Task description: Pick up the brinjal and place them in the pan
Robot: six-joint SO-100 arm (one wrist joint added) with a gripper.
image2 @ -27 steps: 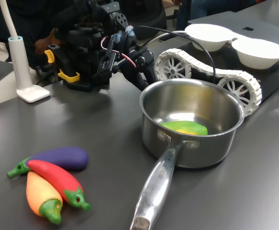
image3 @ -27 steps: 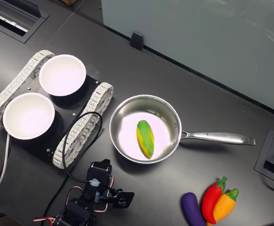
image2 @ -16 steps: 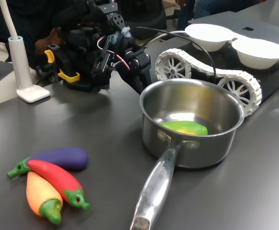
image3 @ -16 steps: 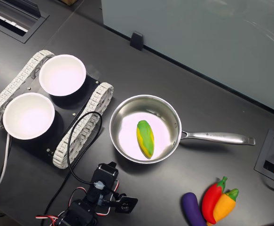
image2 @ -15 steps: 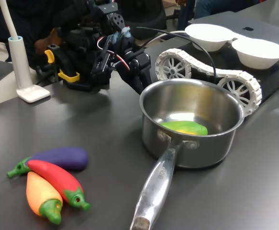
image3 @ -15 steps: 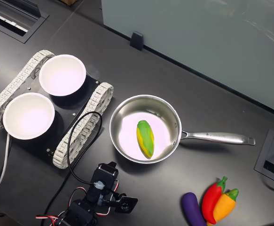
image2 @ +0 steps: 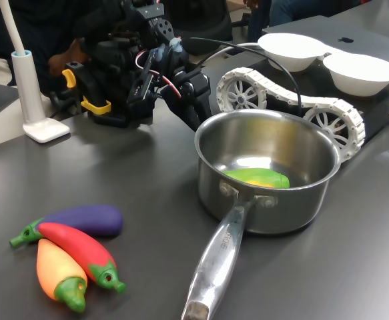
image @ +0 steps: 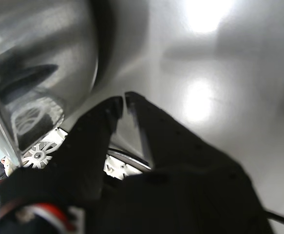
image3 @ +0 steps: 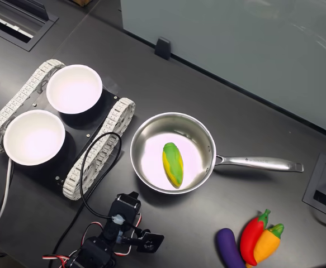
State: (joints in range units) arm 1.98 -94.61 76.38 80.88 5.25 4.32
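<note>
The purple brinjal (image2: 91, 219) (image3: 228, 249) lies on the dark table next to two other toy vegetables, far from the arm. The steel pan (image2: 289, 211) (image3: 149, 159) stands mid-table and holds a green-and-yellow toy (image2: 258, 178) (image3: 173, 164). Its long handle (image3: 258, 163) points to the second exterior view's right. My gripper (image2: 193, 115) (image3: 152, 241) (image: 121, 100) hangs low beside the pan's outer wall (image: 39, 73), to its lower left in the second exterior view. The black fingers are shut, their tips almost touching, with nothing held.
A red chili toy (image2: 79, 249) (image3: 253, 234) and an orange pepper toy (image2: 57, 270) (image3: 267, 241) touch the brinjal. Two white bowls (image3: 74, 88) (image3: 33, 137) sit on a tracked vehicle (image2: 327, 113) behind the pan. A white lamp base (image2: 45, 128) stands by the arm's base.
Between a second and half a second ago the arm shifted slightly toward the second exterior view's lower right. It has held still since. The toys and pan have not moved.
</note>
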